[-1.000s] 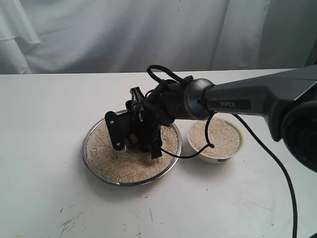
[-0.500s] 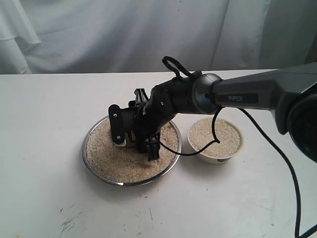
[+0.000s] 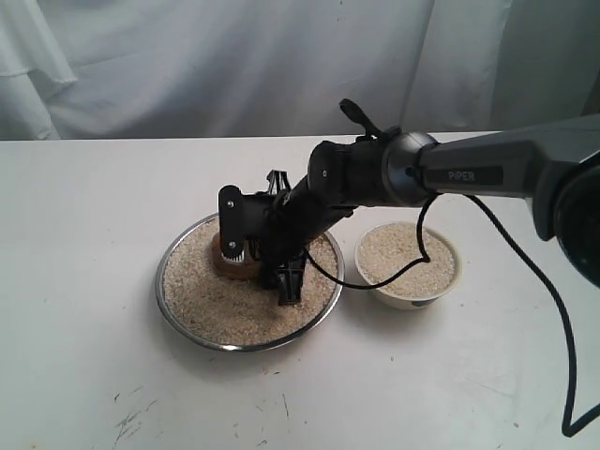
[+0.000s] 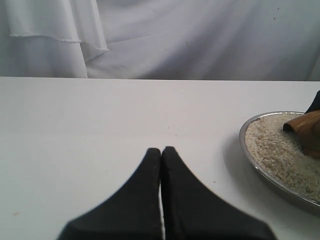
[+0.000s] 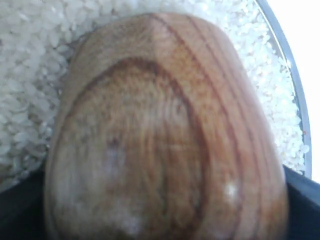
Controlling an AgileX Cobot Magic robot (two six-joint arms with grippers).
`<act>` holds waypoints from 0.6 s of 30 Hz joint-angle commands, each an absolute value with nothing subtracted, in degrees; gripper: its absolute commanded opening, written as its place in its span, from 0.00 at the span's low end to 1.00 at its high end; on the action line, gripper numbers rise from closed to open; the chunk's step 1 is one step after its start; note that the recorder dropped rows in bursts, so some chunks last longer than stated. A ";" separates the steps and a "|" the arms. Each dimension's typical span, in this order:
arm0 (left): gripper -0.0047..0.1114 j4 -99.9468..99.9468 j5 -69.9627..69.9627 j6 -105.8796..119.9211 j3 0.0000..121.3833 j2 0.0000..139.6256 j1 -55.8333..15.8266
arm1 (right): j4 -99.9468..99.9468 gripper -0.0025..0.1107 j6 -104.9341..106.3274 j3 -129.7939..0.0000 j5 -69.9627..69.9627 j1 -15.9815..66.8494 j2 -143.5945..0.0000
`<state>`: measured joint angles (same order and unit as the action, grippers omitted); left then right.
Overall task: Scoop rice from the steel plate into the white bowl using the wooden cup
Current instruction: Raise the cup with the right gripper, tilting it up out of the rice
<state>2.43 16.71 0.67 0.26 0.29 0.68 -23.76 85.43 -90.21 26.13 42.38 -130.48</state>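
Right end effector, clamped on the wooden cup, had rolled and dragged it through the rice beneath, so scoop probably loaded, white bowl transfer next.

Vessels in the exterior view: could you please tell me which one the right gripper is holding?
The wooden cup, the small reddish-brown one, is clamped in the right gripper and dips into the rice. The steel plate and the white bowl sit ungripped.

Glossy, grained wooden cup; shiny smooth steel plate; matt granular rice; smooth glazed white bowl.
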 commanded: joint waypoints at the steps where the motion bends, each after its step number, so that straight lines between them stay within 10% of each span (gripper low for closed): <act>1: 0.04 2.48 16.34 0.49 0.00 0.00 0.60 | -33.24 0.02 92.01 -89.24 30.67 41.00 -131.13; 18: 0.04 2.48 16.34 0.49 0.00 0.00 0.60 | -50.12 0.02 104.19 -89.24 33.03 37.36 -129.70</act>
<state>2.43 16.71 0.67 0.26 0.29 0.68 -44.36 101.18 -89.49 31.24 38.24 -130.68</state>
